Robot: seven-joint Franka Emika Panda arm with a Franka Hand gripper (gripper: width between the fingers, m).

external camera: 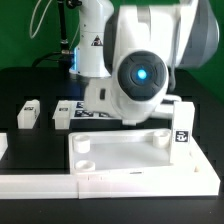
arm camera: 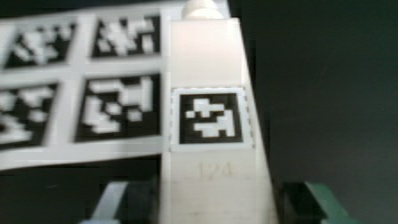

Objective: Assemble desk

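Nearest the exterior camera lies the desk top point(external camera: 140, 152), a broad white tray with a raised rim, flat on the black table point(external camera: 20, 85). Behind it the arm point(external camera: 140, 70) fills the middle of the view. It comes down from above, its bulky wrist joint and round blue-lit cap face the camera, and its hand slants down behind the tray, over the marker board point(external camera: 88, 108). An upright leg point(external camera: 182, 125) stands at the tray's near corner on the exterior view's right, its tag facing the camera. A loose leg point(external camera: 28, 113) lies on the table well off toward the exterior view's left. In the wrist view the gripper point(arm camera: 214, 205) is drawn in narrow around a gripped leg point(arm camera: 210, 90). Its dark fingers point(arm camera: 118, 200) sit on either side of this long white bar, whose square tag faces the camera. The bar runs along the edge of the marker board, with bare table on its other side.
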